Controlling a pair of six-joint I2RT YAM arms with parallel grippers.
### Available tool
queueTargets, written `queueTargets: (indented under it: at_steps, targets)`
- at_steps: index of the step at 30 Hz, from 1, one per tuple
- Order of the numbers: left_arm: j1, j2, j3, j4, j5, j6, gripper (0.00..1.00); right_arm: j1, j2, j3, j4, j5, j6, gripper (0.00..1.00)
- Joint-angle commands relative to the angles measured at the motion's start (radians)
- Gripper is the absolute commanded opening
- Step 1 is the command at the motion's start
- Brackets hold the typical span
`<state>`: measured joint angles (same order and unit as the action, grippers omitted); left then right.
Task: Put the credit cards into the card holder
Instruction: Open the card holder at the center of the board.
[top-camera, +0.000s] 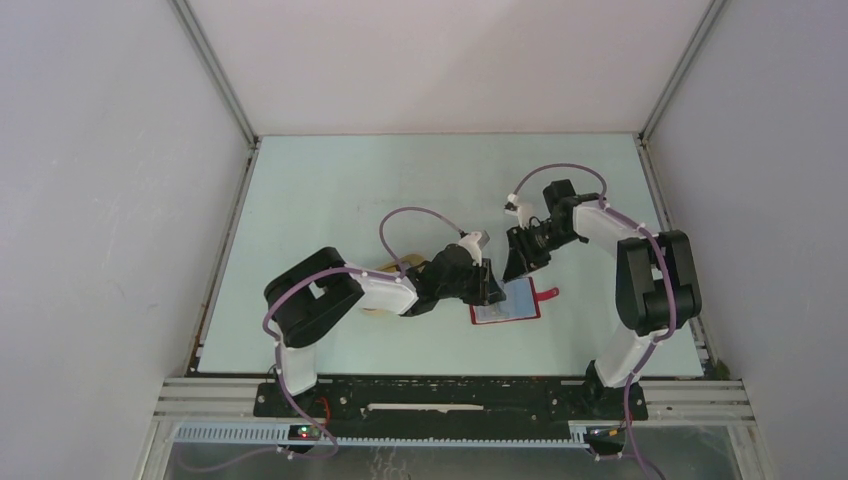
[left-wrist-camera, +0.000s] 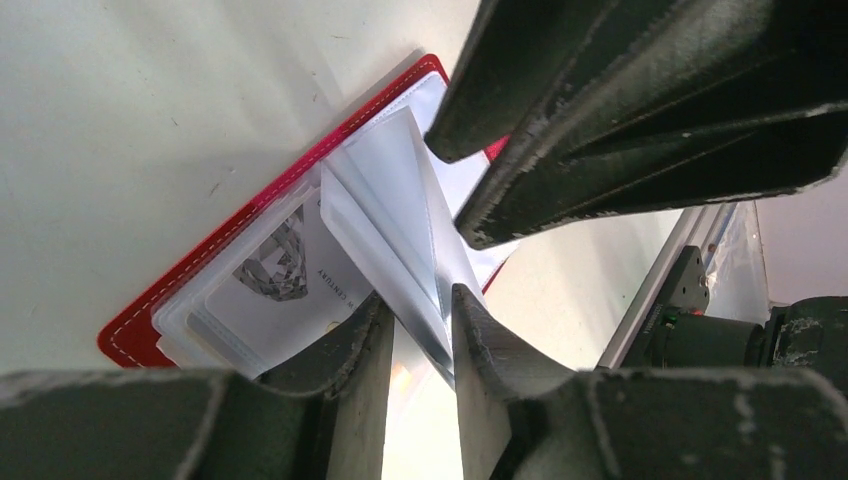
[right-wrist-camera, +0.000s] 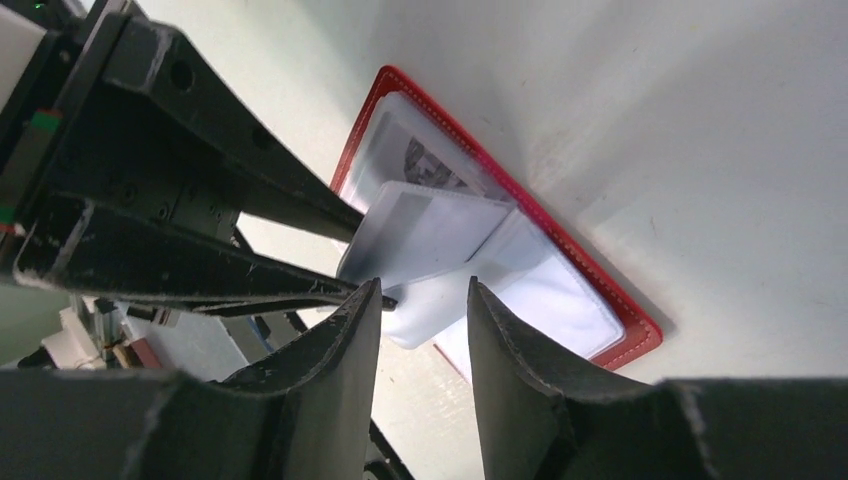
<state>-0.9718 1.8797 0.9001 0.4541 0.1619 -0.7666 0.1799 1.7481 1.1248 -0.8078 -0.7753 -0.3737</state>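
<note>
Left tool (left-wrist-camera: 422, 300): jaws narrowly apart astride a clear sleeve leaf (left-wrist-camera: 395, 190) raised from the card holder (left-wrist-camera: 130, 330); whether it truly pinches, cannot tell. Right tool (right-wrist-camera: 425, 285): spread, just above the holder, carrying no card. Holder lies open on the bench (left-wrist-camera: 150, 100). One printed card (left-wrist-camera: 275, 275) sits in a holder pocket beside the leaf. Step, judged: opening a pocket. Next calls for fetching a card and aligning its edge to the pocket mouth.

Jaws low — tip to tip
</note>
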Motion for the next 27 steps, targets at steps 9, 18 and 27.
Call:
queueTargets:
  at_steps: [9,18,27]
  targets:
    - [0.004,0.012,0.059,0.025,0.023,0.023,0.31,0.078,-0.127,-0.057,0.236,0.103,0.148,0.35]
    - [0.004,0.011,0.061,0.023,0.024,0.023,0.3,0.089,-0.056,-0.042,0.188,0.107,0.114,0.18]
    - [0.007,0.008,0.055,0.02,0.015,0.024,0.31,0.079,-0.017,-0.027,0.105,0.257,0.027,0.11]
